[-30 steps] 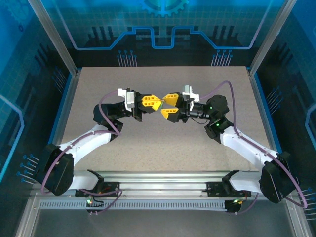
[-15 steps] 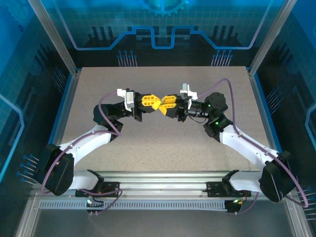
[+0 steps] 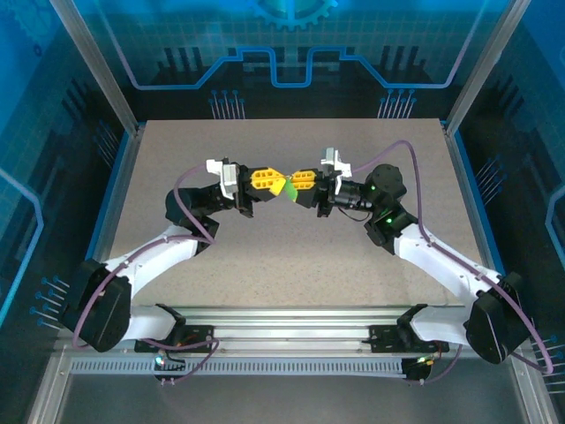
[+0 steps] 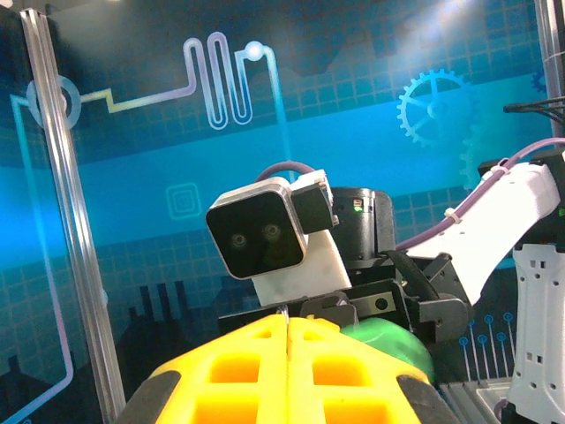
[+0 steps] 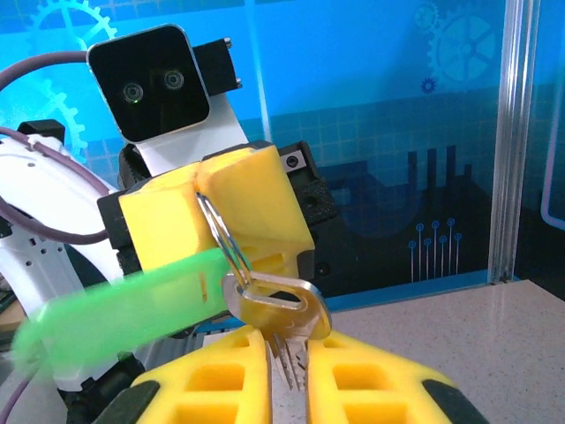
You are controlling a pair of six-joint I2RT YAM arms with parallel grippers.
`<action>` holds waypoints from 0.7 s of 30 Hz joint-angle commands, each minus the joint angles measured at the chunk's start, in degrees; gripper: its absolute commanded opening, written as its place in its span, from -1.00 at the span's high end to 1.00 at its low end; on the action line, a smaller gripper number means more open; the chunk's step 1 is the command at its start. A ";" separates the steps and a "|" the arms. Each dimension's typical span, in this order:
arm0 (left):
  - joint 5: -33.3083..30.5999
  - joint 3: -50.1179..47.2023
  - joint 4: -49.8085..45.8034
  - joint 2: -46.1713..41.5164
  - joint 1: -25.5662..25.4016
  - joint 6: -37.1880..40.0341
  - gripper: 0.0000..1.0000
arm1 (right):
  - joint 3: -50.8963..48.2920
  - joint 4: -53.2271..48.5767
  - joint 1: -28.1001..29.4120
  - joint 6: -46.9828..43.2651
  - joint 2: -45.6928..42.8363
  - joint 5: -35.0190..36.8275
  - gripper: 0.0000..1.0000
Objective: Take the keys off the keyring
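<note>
Above the middle of the table, the left gripper was seen with its jaws pressed together on the thin wire loop of the keyring, its green tag blurred. The key, threaded on that loop, was clamped between the jaws of the right gripper.

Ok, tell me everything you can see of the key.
The key is small, shiny metal, silvery with a yellowish sheen on its flat rounded head. It stands head up, blade down, the blade held between the right gripper's fingers. A thin wire ring threads its head and runs up into the left gripper's fingers. A blurred green tag sticks out beside it.
</note>
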 commanded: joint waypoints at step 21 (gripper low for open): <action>-0.21 -1.37 2.54 -1.57 0.03 0.61 1.00 | -1.93 14.59 -0.42 9.14 -1.33 4.03 0.83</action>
